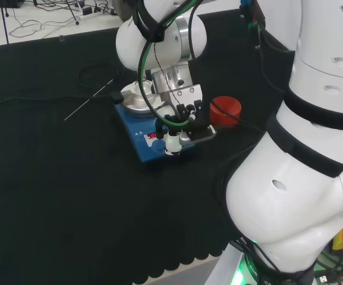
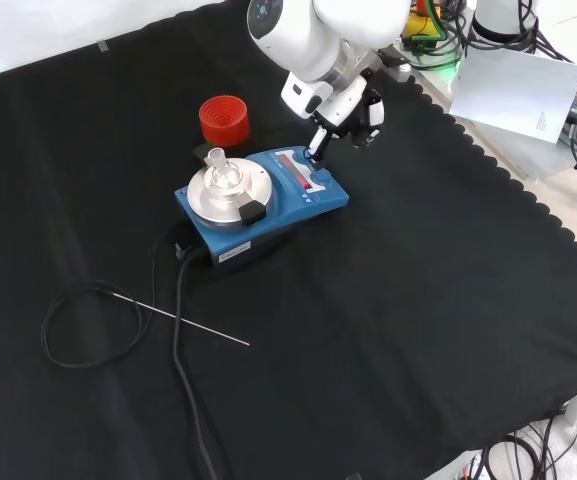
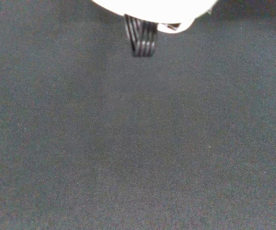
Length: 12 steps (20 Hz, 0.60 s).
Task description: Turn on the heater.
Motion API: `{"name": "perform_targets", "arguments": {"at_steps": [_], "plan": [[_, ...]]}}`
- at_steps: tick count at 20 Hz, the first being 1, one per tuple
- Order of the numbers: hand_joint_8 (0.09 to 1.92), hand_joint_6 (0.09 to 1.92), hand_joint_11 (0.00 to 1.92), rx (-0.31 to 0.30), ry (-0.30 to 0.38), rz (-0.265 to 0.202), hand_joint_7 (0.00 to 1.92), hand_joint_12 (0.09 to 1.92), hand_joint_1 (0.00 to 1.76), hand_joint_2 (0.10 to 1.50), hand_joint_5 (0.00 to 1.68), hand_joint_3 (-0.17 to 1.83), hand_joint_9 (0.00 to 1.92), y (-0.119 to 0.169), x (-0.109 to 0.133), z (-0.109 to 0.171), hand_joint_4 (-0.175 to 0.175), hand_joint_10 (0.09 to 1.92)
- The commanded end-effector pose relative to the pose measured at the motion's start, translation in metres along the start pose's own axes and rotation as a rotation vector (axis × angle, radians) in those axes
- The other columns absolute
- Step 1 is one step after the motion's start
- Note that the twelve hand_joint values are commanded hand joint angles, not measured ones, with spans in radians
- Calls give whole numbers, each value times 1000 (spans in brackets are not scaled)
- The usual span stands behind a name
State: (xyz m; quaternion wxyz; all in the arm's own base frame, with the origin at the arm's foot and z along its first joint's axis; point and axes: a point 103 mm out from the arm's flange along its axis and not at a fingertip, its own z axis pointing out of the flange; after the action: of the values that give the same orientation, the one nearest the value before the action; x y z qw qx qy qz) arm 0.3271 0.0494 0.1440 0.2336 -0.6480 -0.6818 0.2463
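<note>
no text can be read: the heater [image 1: 153,133] carries a small red display, its figures too small to make out; the paper sheet [image 2: 513,88] shows tiny unreadable print.

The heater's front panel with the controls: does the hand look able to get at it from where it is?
Probably yes. In the front view the hand is at the control end of the blue heater, a finger reaching down to the panel, with nothing between them.

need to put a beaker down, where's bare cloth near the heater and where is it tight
In the front view, bare cloth spreads right of and below the heater, out to the cloth's scalloped edge. It is crowded around the heater: the red ring behind it, the robot hand at its panel end, the cable and thin rod at lower left.
</note>
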Motion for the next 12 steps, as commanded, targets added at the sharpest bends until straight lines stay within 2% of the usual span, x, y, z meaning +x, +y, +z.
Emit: {"name": "perform_targets", "arguments": {"at_steps": [1,12], "plan": [[1244,753,1523,7,5,-4,1570,1340,1387,681,278,1020,1663,3,-1,3,-70,1201],[1251,750,1526,14,2,-7,1567,1340,1386,682,276,1023,1662,9,0,8,-69,1202]]}}
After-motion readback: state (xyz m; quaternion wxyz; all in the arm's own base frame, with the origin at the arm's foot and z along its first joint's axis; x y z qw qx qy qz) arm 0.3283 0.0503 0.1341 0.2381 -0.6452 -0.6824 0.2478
